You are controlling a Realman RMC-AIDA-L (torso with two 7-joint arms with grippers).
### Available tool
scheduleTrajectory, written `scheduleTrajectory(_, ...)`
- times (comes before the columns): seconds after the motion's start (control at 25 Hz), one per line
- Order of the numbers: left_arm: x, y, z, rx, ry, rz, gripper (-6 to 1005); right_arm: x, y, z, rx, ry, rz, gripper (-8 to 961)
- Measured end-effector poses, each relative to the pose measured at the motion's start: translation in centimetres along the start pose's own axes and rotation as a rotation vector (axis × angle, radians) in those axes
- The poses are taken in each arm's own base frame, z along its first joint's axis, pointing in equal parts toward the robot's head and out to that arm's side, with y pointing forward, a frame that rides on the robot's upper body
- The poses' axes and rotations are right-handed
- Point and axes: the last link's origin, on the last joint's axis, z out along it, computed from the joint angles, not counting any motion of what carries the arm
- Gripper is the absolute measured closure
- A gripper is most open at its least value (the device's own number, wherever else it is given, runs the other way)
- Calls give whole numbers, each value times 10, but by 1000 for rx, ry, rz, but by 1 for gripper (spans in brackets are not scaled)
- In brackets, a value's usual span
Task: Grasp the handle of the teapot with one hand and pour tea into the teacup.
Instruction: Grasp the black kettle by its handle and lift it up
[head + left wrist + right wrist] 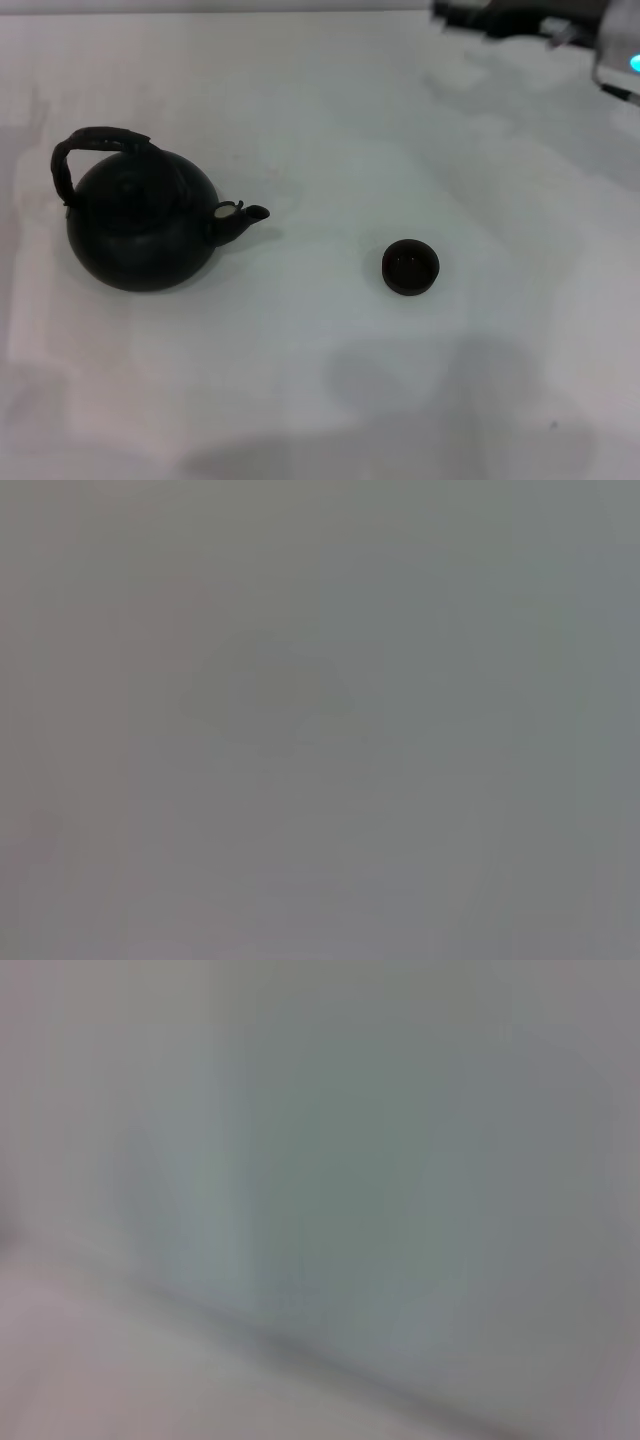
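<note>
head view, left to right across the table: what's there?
handle → teapot body, spout pointing right → teacup → right arm, top right corner, fingers not visible. Left arm is out of view.

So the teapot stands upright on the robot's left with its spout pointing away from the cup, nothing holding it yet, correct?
Not quite. In the head view the teapot stands upright on the robot's left with nothing holding it, but its spout points toward the cup, not away.

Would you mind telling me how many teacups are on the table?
1: a tiny round dark brown-black teacup stands apart from the black teapot's spout, on its right.
</note>
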Motion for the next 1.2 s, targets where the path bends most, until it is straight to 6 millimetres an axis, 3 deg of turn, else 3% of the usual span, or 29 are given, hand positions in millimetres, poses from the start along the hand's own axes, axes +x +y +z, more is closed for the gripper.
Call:
scheduleTrajectory(0.2, -3, -1, -3, 1, -13, 1, 112, 12, -39, -27, 123, -226, 241, 118)
scheduleTrajectory(0.4, -5, 3, -6, -7, -16, -7, 111, 44, -66, -46, 304, -230, 152, 118)
scheduleTrajectory(0.68, -4, 12, -6, -62, -11, 1, 112, 80, -72, -55, 527, -239, -76, 118)
scheduleTrajectory(0.96, -6, 13, -11, -96, -18, 27, 111, 82, -77, -59, 580, -243, -80, 117)
scheduleTrajectory(1.12, -7, 2, -29, -76, 5, 20, 111, 79, -82, -63, 611, -263, -56, 117)
scheduleTrajectory(1.2, -7, -8, -54, -65, 39, 22, 112, 77, -87, -63, 638, -261, -33, 117)
